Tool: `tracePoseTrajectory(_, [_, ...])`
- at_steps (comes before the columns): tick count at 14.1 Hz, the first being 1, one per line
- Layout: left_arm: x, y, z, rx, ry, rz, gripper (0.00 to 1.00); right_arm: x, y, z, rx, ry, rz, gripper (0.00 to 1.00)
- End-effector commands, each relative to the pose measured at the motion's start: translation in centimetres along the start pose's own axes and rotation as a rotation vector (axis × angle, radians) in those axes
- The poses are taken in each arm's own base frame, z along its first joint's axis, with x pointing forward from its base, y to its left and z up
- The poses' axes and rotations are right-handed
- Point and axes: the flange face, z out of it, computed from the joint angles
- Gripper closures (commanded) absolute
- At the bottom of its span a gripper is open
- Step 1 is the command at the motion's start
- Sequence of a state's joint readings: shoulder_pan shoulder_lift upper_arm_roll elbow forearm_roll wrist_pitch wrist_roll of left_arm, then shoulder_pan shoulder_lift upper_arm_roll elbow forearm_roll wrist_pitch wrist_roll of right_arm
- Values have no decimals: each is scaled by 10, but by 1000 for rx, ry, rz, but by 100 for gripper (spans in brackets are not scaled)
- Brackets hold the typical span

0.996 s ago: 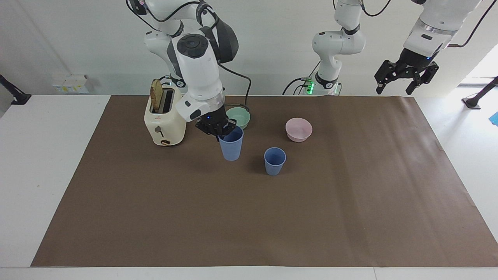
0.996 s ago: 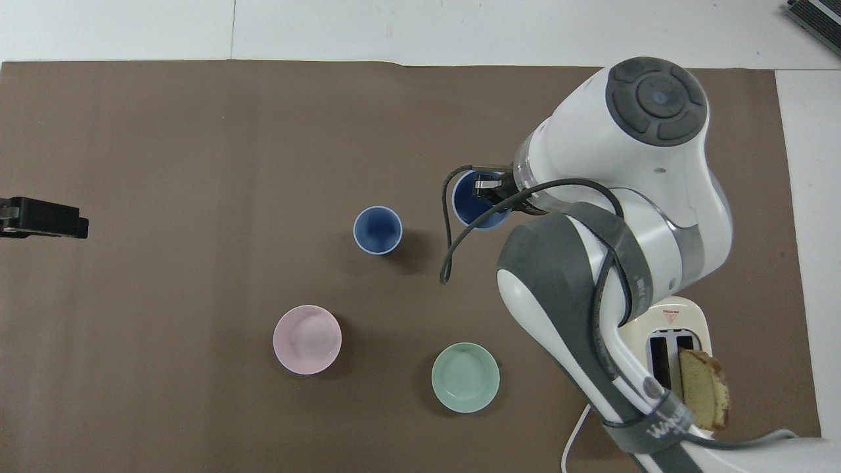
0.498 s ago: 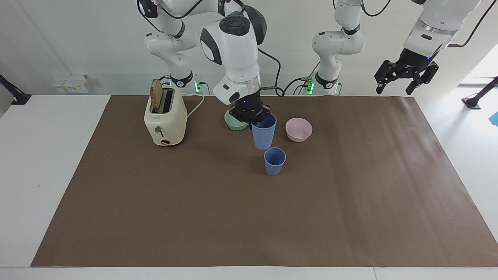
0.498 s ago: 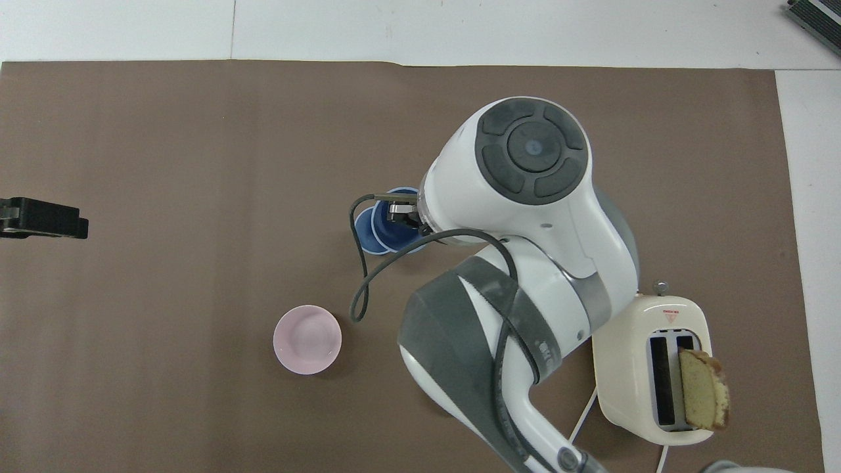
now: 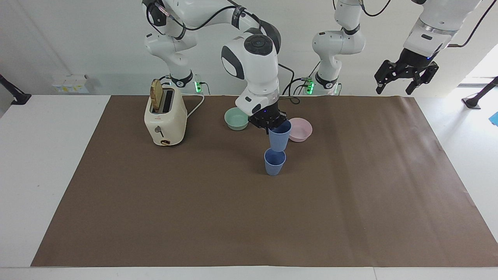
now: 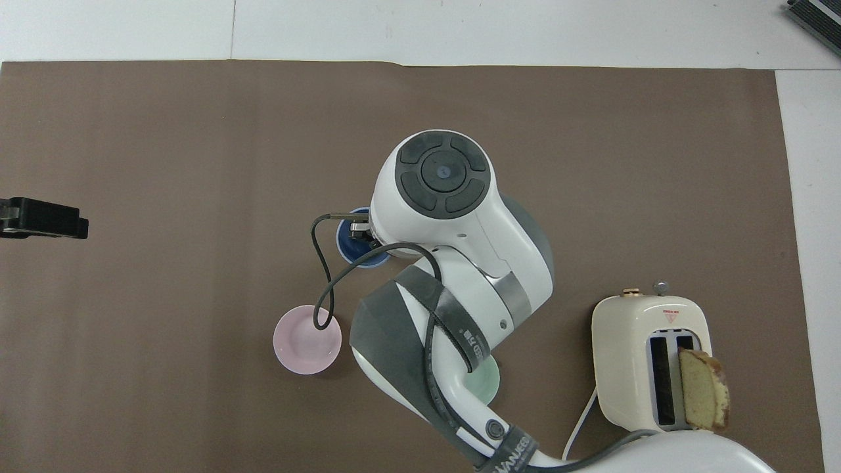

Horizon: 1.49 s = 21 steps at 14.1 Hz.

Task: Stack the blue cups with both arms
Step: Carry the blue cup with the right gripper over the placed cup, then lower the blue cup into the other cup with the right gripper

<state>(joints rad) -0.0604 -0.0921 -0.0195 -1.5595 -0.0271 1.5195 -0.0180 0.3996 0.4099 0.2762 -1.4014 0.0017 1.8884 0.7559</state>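
Note:
My right gripper (image 5: 272, 123) is shut on the rim of one blue cup (image 5: 279, 137) and holds it upright in the air. It hangs straight over the other blue cup (image 5: 274, 162), which stands on the brown mat. The held cup's base is at about the standing cup's rim; I cannot tell whether they touch. In the overhead view the right arm hides most of both cups, and only a blue rim (image 6: 351, 246) shows beside the right gripper (image 6: 360, 228). My left gripper (image 5: 404, 79) waits open and raised over the mat's edge at the left arm's end (image 6: 39, 218).
A cream toaster (image 5: 165, 116) with a slice of bread in it stands toward the right arm's end. A teal bowl (image 5: 236, 118) and a pink bowl (image 5: 301, 130) sit nearer to the robots than the cups. The brown mat (image 5: 249, 217) covers the table.
My right gripper has carried its blue cup from beside the toaster toward the left arm's end, to above the standing cup. The left arm has not moved.

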Motion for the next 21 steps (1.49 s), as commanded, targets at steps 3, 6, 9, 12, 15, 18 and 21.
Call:
tracePoseTrajectory(3, [-4, -4, -5, 8, -6, -4, 0, 13, 2, 12, 18, 3, 27, 100])
tracePoseTrajectory(6, [-4, -4, -5, 8, -6, -4, 0, 18, 0, 28, 20, 4, 27, 100])
tracePoseTrajectory(9, [-4, -4, -5, 8, -6, -4, 0, 20, 3, 31, 19, 0, 32, 100])
tracePoseTrajectory(12, [-4, -4, -5, 8, -6, -4, 0, 19, 7, 36, 3, -14, 36, 100])
tracePoseTrajectory(15, [-4, -4, -5, 8, -6, -4, 0, 20, 13, 43, -13, -25, 42, 100])
tracePoseTrajectory(18, [-4, -4, -5, 8, -6, -4, 0, 19, 16, 46, -20, -29, 43, 100])
tracePoseTrajectory(21, [-4, -4, -5, 8, -6, -4, 0, 20, 19, 56, -23, -32, 36, 100])
